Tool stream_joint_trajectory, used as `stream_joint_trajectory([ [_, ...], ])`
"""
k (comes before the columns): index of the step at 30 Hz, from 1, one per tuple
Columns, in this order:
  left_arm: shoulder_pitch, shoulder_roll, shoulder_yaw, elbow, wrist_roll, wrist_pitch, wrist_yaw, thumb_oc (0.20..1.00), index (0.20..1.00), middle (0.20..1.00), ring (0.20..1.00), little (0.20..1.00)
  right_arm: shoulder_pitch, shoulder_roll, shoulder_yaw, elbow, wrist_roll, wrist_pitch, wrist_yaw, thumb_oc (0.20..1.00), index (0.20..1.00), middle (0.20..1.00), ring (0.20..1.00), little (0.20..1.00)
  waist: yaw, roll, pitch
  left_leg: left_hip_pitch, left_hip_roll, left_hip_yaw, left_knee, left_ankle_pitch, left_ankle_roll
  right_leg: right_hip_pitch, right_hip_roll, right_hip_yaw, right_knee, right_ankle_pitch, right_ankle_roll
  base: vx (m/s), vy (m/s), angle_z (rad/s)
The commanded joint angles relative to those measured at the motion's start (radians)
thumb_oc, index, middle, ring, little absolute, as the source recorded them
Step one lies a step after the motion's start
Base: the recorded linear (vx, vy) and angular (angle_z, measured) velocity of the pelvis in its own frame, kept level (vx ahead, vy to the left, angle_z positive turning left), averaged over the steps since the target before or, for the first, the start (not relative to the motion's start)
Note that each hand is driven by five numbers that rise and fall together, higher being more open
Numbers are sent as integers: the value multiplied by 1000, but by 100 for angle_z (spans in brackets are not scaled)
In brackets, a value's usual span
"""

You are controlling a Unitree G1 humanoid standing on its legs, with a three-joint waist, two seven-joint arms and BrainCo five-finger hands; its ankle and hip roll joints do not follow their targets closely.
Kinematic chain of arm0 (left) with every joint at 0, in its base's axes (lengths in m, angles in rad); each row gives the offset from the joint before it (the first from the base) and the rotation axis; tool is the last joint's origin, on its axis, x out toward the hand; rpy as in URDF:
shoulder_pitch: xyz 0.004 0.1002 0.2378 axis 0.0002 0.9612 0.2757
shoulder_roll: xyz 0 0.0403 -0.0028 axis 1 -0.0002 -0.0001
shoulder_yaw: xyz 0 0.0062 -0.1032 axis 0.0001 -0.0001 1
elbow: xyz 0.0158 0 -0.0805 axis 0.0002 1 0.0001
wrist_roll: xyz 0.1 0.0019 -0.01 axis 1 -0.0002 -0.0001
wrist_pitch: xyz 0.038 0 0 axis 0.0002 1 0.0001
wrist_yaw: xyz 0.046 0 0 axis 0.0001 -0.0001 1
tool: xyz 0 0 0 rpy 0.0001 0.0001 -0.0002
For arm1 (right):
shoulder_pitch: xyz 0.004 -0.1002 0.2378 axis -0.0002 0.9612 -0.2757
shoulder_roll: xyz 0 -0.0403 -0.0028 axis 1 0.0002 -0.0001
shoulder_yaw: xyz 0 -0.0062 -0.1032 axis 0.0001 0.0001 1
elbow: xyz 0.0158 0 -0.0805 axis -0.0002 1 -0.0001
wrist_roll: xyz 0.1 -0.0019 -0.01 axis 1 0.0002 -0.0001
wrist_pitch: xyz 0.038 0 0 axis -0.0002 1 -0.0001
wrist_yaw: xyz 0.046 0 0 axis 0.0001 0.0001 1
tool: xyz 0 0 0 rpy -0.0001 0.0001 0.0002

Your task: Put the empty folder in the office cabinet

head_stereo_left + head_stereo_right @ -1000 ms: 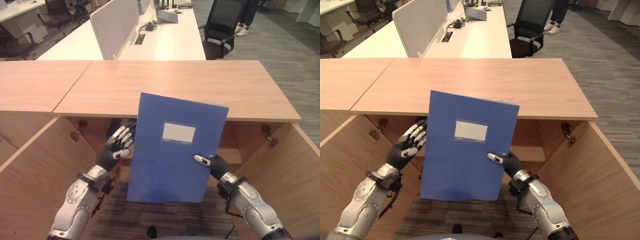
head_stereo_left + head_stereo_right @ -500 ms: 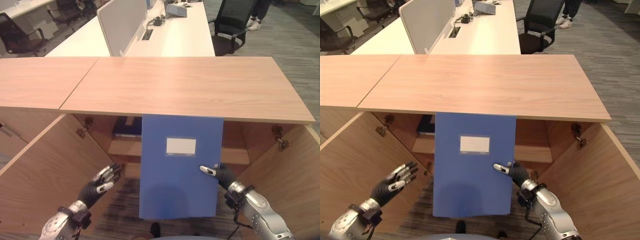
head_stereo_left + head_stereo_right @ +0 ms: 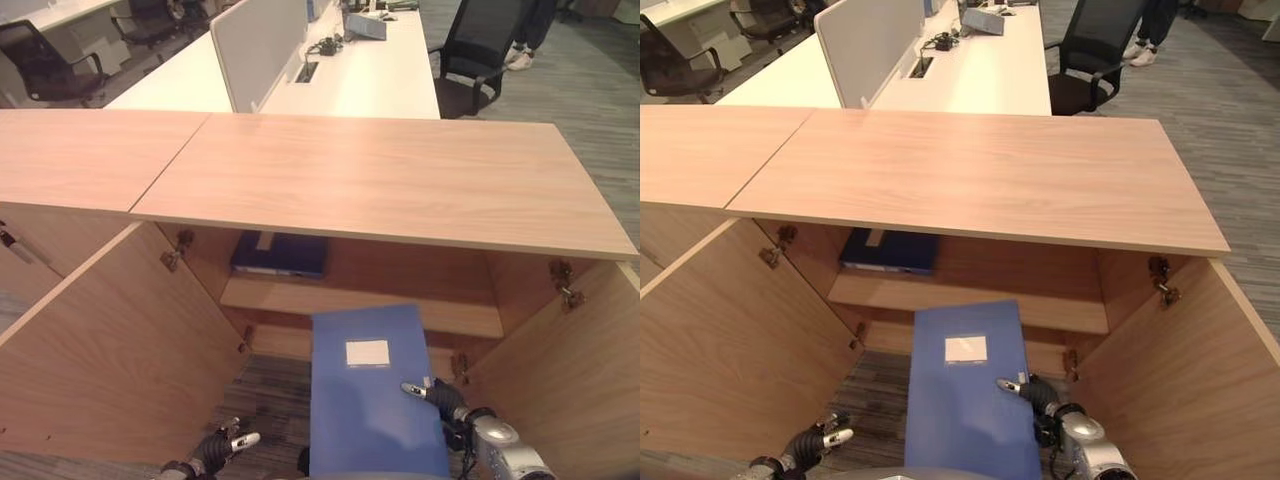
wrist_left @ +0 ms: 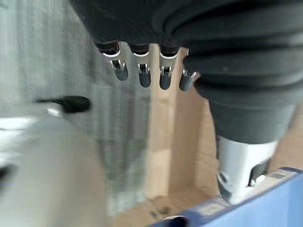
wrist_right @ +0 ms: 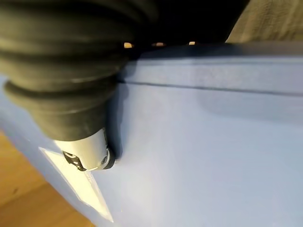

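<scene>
My right hand sits low at the front of the open office cabinet, thumb laid on the front face of the blue folder and the fingers wrapped behind its right edge, so it is pinching the folder. In the right wrist view the thumb presses flat on the blue cover beside the white label. The folder is tipped well back, closer to flat than upright, in front of the cabinet opening and below the inner shelf; I read it as not yet resting on anything inside.

My left hand hangs low near the left cabinet door, apart from the folder, fingers straight and relaxed, holding nothing. In the left wrist view its fingers point out over grey carpet.

Inside the cabinet, 1 dark blue binder lies flat on the shelf at the left. Both doors are swung wide; the right door shows its hinges. Beyond the wooden top I see a white desk with a divider panel, black office chairs, and a person's shoes at the far right.
</scene>
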Motion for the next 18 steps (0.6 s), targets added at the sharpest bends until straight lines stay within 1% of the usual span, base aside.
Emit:
stream_joint_trajectory([
  [1,-83,6,-16,33,49,-33,28,1000,1000,1000,1000,1000,-62,51,-29,-10,93,-42,-21,200,200,200,200,200,20,-24,41,64,35,31,13,-83,-45,-26,-61,12,14,15,80,25,-16,5],
  [2,-99,-5,-25,77,63,-35,43,1000,1000,1000,1000,1000,-87,76,-64,29,175,-51,-46,200,200,200,200,200,20,-23,42,64,35,28,13,-84,-46,-25,-59,10,14,13,79,38,-34,5],
  [3,-114,-16,-26,127,67,-35,58,1000,1000,1000,1000,1000,-124,105,-124,56,308,-69,-75,200,200,200,200,200,22,-20,45,62,35,26,13,-85,-47,-24,-57,8,13,10,78,29,-32,3],
  [4,-116,-16,-26,128,67,-36,58,1000,1000,1000,1000,1000,-126,105,-125,57,309,-69,-74,200,200,200,200,200,22,-20,46,63,35,26,13,-86,-47,-24,-57,8,13,9,78,17,-25,3],
  [7,-119,-20,-42,147,72,-36,72,1000,1000,1000,1000,1000,-185,133,-202,72,459,-102,-110,200,200,200,200,200,28,-15,51,61,39,24,13,-88,-48,-25,-56,7,14,5,78,0,0,0],
  [10,-106,-17,-65,127,73,-34,77,1000,1000,1000,1000,1000,-263,146,-259,99,549,-141,-152,200,200,200,200,200,39,-9,58,59,40,25,13,-91,-48,-27,-53,8,15,1,78,0,0,0],
  [15,-117,-10,-103,106,59,-32,110,1000,1000,1000,1000,1000,-433,130,-345,153,666,-220,-235,200,200,200,200,200,61,7,93,33,42,27,13,-84,-47,-56,-49,13,25,-1,77,-46,-11,1],
  [17,-125,-10,-111,104,53,-33,118,1000,1000,1000,1000,1000,-470,121,-359,173,684,-232,-248,200,200,200,200,200,66,11,102,25,42,26,13,-80,-46,-66,-49,15,31,-2,76,-81,-2,7],
  [18,-146,-4,-131,97,38,-37,141,1000,1000,1000,1000,1000,-569,91,-401,211,742,-263,-282,200,200,200,200,200,73,25,127,0,41,26,13,-70,-46,-97,-48,16,42,-4,74,-181,7,17],
])
